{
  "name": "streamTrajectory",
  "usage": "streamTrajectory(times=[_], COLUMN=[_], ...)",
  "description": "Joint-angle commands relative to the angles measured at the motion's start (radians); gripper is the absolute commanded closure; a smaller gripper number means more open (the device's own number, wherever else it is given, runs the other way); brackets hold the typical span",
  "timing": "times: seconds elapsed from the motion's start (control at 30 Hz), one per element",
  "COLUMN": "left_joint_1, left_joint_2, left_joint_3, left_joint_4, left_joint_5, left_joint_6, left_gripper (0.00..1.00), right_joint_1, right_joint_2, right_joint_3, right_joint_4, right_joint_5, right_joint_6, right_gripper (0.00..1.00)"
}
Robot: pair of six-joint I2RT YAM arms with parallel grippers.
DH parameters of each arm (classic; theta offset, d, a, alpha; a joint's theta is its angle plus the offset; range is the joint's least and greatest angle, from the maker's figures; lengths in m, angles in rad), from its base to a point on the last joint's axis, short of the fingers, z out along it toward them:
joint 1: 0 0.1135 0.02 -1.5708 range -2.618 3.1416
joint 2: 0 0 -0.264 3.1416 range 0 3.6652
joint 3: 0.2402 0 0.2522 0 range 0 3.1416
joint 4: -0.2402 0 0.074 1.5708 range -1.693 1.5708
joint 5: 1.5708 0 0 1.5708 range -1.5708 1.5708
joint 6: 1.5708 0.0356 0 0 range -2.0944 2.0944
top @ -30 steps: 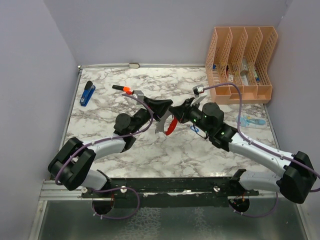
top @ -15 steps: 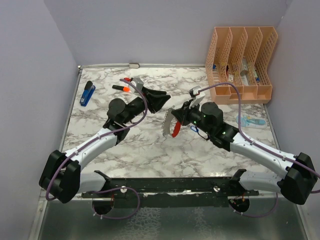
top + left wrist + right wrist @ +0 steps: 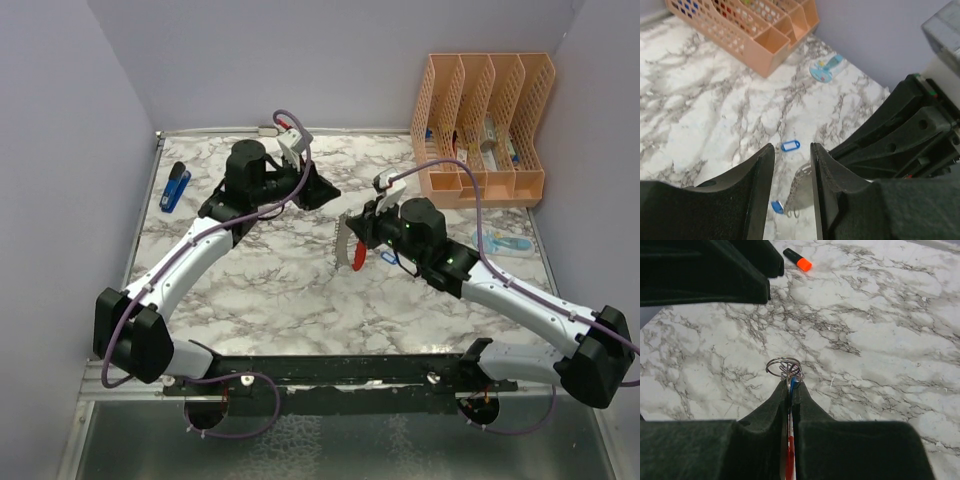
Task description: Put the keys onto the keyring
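Keyring (image 3: 346, 240) sits clamped in the right tool (image 3: 790, 386); left tool (image 3: 791, 149) stands partly apart.

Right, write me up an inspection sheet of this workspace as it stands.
Surface: marbled table, no spill seen.
Job's things: keyring pinched in the right gripper; one blue key loose on the table; second key by the keyring.
Clutter: blue stapler-like thing, marker, pale-blue flat item.
Grippers: left gripper open, empty; right shut on the keyring.
Cables: purple cables run along both arms.
Surroundings: peach organizer at far right; plain walls.
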Motion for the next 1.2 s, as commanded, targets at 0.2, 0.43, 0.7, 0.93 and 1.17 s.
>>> streamTrajectory(times=[0.2, 0.43, 0.7, 0.93, 1.17], left_joint_1=[-0.007, -0.015, -0.037, -0.06, -0.06], left_joint_2=[0.102, 0.174, 0.195, 0.225, 0.236], left_joint_3=[0.121, 0.236, 0.273, 0.277, 0.288], left_joint_4=[-0.296, -0.372, -0.419, -0.446, -0.456], left_joint_5=[0.129, 0.156, 0.16, 0.154, 0.131], left_joint_6=[0.013, 0.025, 0.032, 0.081, 0.127], left_gripper=[0.62, 0.62, 0.62, 0.62, 0.65], right_joint_1=[0.015, 0.016, 0.016, 0.016, 0.016], right_joint_2=[0.026, 0.037, 0.062, 0.061, 0.053], right_joint_3=[0.063, 0.068, 0.066, 0.082, 0.088], right_joint_4=[-0.062, -0.077, -0.082, -0.092, -0.095], right_joint_5=[0.067, 0.077, 0.076, 0.069, 0.066], right_joint_6=[-0.049, -0.072, -0.075, -0.079, -0.078], right_gripper=[0.99, 0.99, 0.99, 0.99, 0.99])
